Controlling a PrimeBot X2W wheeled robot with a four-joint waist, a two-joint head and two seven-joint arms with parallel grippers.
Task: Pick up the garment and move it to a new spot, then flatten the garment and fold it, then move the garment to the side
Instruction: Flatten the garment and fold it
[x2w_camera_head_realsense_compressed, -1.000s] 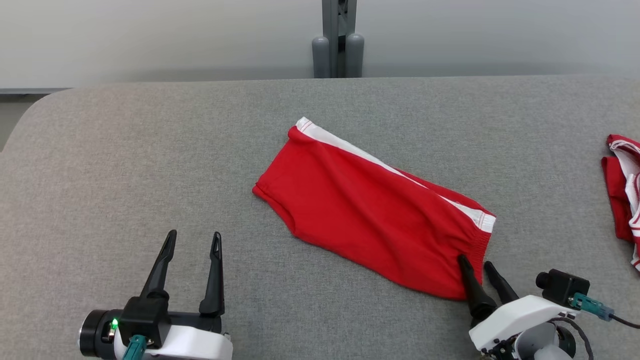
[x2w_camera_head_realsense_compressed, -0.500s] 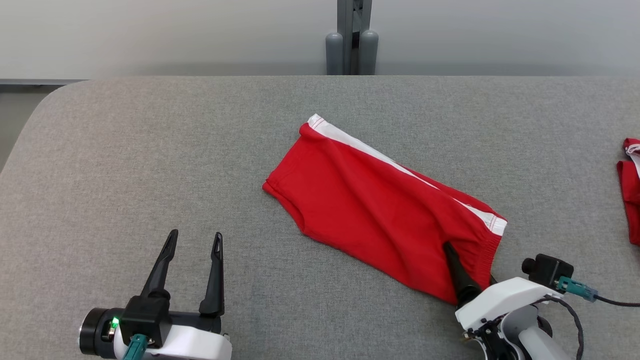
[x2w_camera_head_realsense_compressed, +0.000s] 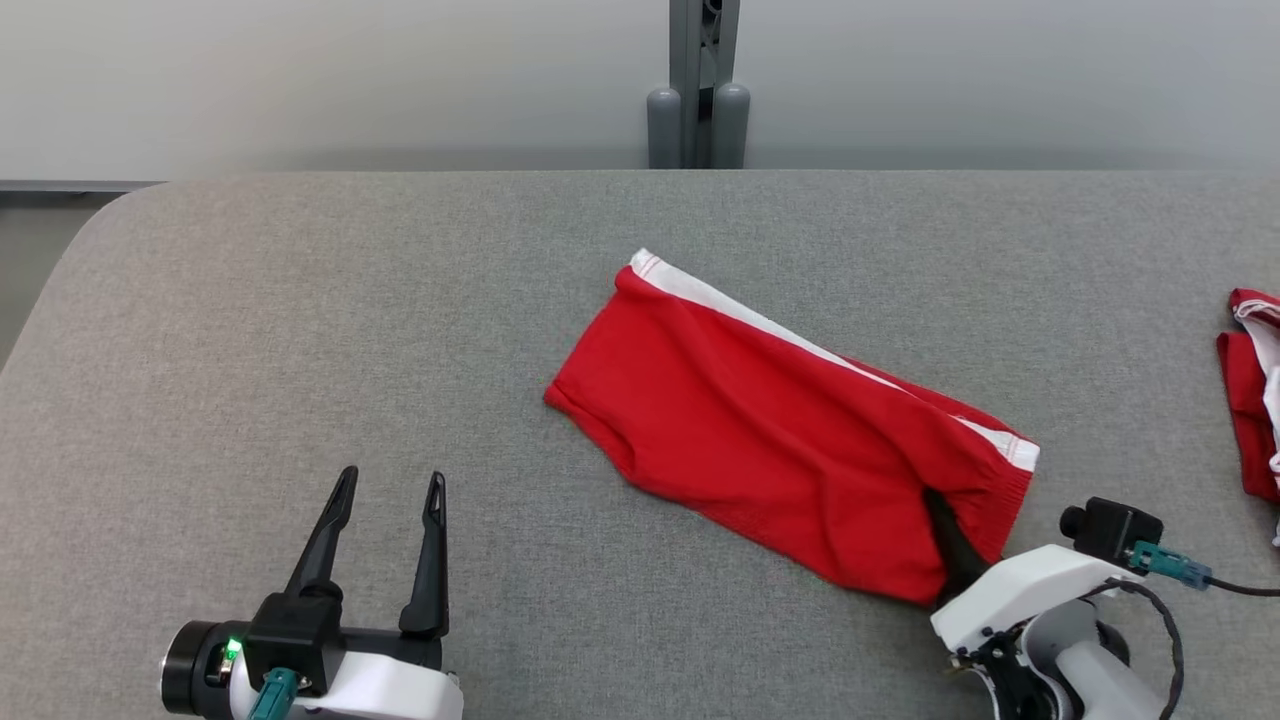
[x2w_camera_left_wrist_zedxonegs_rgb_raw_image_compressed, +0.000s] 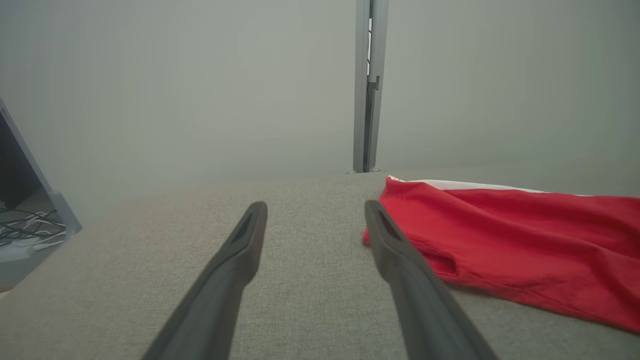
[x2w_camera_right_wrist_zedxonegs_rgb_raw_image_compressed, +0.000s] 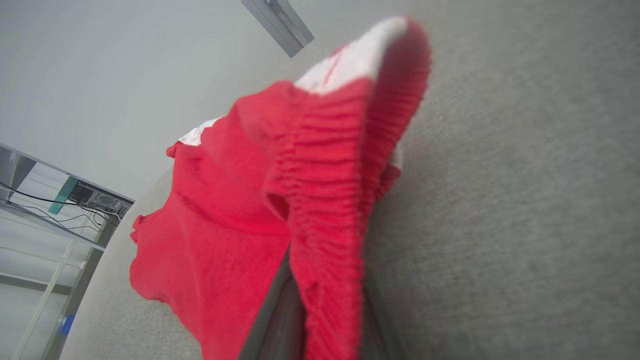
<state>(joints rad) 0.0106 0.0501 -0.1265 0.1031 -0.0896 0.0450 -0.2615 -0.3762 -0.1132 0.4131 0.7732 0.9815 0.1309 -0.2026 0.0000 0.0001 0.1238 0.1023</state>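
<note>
While the garment (x2w_camera_head_realsense_compressed: 790, 440) lies flat, seemingly halved, on the table (x2w_camera_head_realsense_compressed: 300, 300), right gripper (x2w_camera_head_realsense_compressed: 945, 512) fingers pinch its waistband; left gripper (x2w_camera_head_realsense_compressed: 392, 476) fingers gape, idle. Judged: move aside pending.

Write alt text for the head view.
The right gripper pinches the waistband end of red shorts lying on a grey table. The left gripper is open at lower left; another red garment lies at the right edge.
</note>
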